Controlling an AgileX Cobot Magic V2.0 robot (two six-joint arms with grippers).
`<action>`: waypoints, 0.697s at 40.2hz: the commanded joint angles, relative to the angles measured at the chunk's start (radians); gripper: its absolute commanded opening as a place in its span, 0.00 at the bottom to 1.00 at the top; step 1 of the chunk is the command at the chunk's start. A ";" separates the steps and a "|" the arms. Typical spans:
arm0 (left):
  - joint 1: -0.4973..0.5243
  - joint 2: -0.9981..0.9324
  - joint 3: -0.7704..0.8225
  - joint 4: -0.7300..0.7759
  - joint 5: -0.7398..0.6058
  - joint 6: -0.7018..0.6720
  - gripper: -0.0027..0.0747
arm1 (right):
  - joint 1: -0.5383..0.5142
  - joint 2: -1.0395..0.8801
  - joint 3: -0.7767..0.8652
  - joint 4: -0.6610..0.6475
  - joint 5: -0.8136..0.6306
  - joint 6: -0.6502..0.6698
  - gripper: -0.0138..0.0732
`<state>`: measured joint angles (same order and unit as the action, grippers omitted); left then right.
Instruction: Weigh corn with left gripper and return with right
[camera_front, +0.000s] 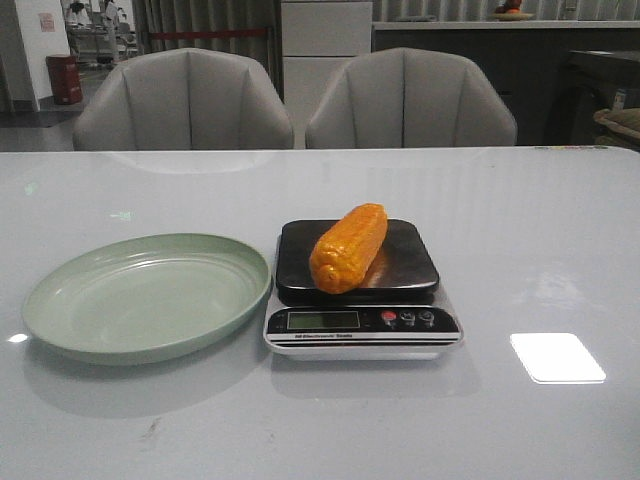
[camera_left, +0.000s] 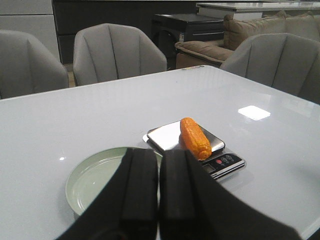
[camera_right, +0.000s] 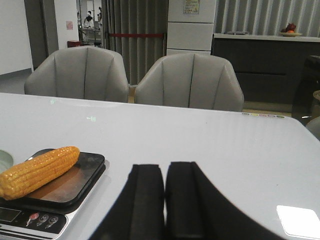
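- One green plate (camera_front: 147, 296) lies at the left of the white table (camera_front: 540, 250), bare, its rim just beside the kitchen scale (camera_front: 360, 290).
- Behind it, seen in the left wrist view, the left gripper (camera_left: 159, 187) has its fingers nearly closed on nothing, drawn back well clear of plate and scale.
- At centre the corn (camera_front: 348, 247) lies diagonally on the scale's dark platform, its near end reaching the platform's front edge above the display, its far end pointing back and to the right.
- To the right, the right gripper (camera_right: 164, 195) has its fingers part open and empty, near the scale's right side but apart from it.
- Judged risks: the cob is glossy and round, so a pinch off its middle could squirt it out or roll it off the platform; a closing finger that catches the platform edge could drag the light scale toward the plate.
- The fingers must part further before they descend, or they will simply push the cob.
- Room: the table to the right of the scale and in front of it is open, giving the right arm a free approach; the platform's edge is the one to clear on the way over.
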<state>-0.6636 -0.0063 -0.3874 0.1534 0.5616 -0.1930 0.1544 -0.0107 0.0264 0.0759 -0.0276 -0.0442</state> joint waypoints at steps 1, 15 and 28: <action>-0.001 0.009 -0.023 0.006 -0.069 0.006 0.18 | -0.005 -0.016 -0.042 -0.010 -0.084 0.002 0.37; -0.001 0.009 -0.023 0.006 -0.076 0.006 0.18 | -0.005 0.295 -0.320 -0.010 0.093 0.002 0.37; -0.001 0.009 -0.023 0.004 -0.076 0.006 0.18 | -0.005 0.462 -0.385 0.000 0.206 0.002 0.37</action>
<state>-0.6636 -0.0063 -0.3859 0.1534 0.5619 -0.1844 0.1544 0.4254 -0.3191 0.0759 0.2309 -0.0420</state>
